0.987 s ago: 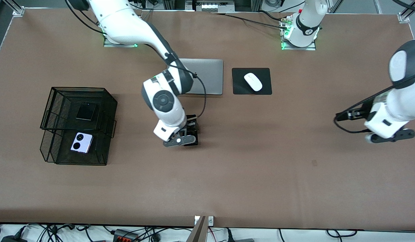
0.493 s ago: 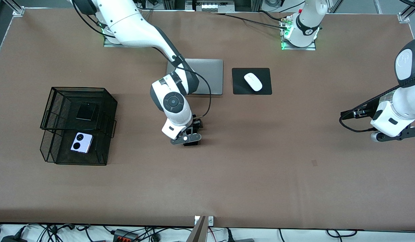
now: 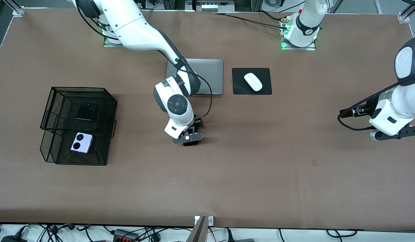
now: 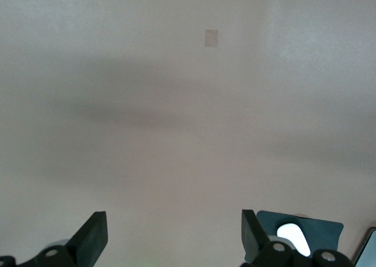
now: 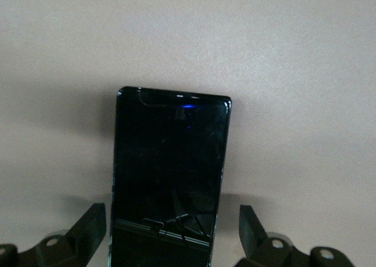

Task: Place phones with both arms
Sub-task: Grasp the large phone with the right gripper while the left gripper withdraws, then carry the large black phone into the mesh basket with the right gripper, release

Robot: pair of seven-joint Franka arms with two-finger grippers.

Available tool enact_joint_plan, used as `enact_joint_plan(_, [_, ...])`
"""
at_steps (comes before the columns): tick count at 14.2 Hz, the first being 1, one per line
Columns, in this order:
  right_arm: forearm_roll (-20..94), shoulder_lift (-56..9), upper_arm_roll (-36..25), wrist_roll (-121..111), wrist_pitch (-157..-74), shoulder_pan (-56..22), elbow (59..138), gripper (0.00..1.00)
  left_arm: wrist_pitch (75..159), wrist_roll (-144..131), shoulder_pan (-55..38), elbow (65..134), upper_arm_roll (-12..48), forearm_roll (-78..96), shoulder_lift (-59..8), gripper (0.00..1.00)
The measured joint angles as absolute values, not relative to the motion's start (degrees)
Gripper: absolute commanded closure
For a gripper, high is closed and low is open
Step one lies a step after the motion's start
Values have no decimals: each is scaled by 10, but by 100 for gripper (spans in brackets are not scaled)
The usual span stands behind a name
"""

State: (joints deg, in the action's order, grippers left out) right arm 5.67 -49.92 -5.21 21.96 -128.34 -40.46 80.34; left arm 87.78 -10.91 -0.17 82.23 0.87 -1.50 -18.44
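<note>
Brown counter [image 3: 261, 174] carries the long black phone [image 5: 167, 179] between the right claw's [image 5: 170, 232] open fingers at center — left claw [image 4: 173, 234], open, waits at three o'clock.

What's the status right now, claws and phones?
Right claw open, straddling the long black phone mid-table. Left claw open over bare table, waiting. Two small phones in the mesh rack. Nothing in the way.

Black flip phone [image 3: 86, 111] on rack's upper tier, lavender phone [image 3: 81, 143] below; black slab [image 5: 167, 179] flat mid-table.
</note>
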Motion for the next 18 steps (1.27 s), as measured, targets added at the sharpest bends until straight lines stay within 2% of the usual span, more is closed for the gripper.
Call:
enact_joint_plan(11, [57,-508,-43,234,-1283,-407,803,0,877,-110,-4,822,14,-15,-184,0])
enact_joint_plan(12, [57,-509,-43,234,-1283,-407,804,5,877,-110,-4,822,15,-15,-184,0])
enact_joint_plan(13, [57,-509,-43,234,-1283,-407,804,17,877,-110,-4,822,15,-15,-184,0])
enact_joint_plan(15, [57,-509,-43,234,-1283,-407,804,55,877,-110,-4,822,15,-15,-184,0])
enact_joint_plan(16, [57,-509,-43,234,-1283,-407,803,63,877,-110,-4,822,15,-15,-184,0])
enact_joint_plan(18, [57,-506,-43,234,-1282,-407,802,68,864,-110,-2,821,14,-15,-184,0])
